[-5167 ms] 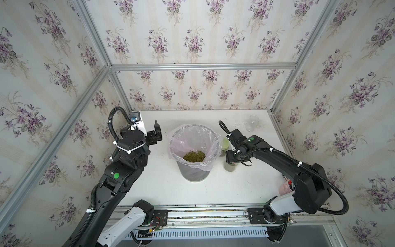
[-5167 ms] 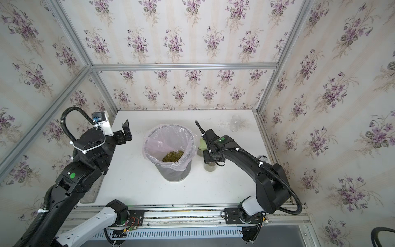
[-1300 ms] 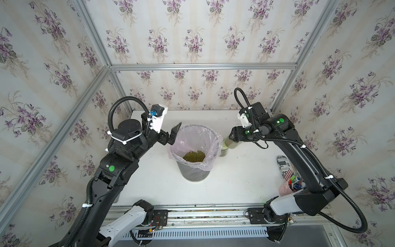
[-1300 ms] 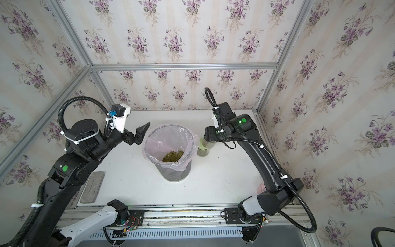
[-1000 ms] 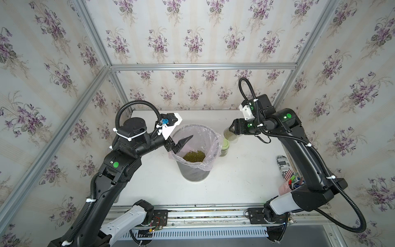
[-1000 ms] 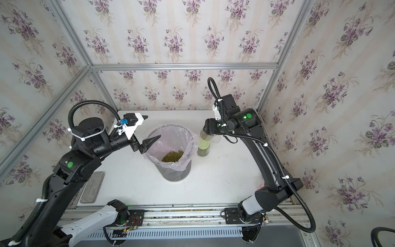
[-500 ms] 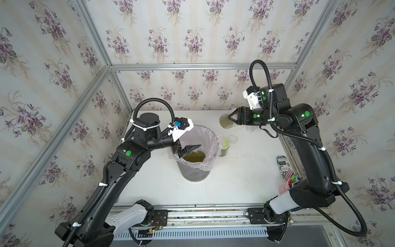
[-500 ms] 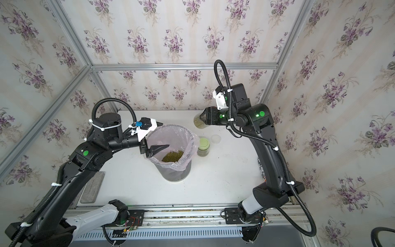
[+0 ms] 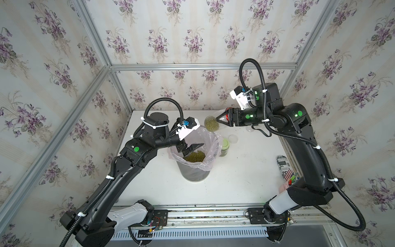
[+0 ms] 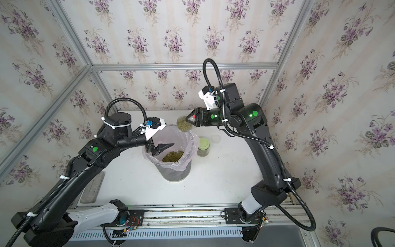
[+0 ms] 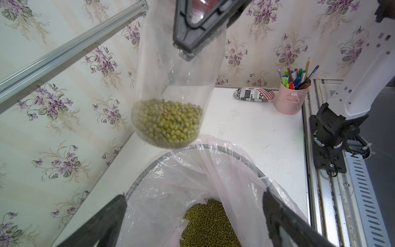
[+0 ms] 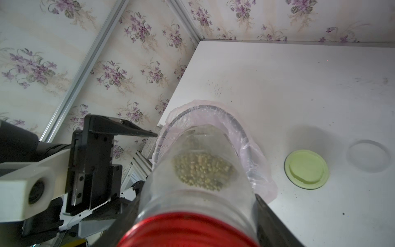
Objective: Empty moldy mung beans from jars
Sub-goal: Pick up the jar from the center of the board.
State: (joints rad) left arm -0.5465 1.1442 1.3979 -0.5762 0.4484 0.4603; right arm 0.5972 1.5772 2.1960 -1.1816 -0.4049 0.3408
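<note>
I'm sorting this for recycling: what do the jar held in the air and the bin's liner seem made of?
The jar looks like clear rigid plastic, possibly glass: its see-through wall shows the beans, and it has a red lid. The liner looks like thin pinkish plastic film: translucent, wrinkled, folded over the bin rim.

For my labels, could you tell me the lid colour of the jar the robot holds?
The lid is red; the right wrist view shows it best.

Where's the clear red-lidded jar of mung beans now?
In both top views the jar hangs sideways in the right gripper, just above the far rim of the pink-lined grey bin.
</note>
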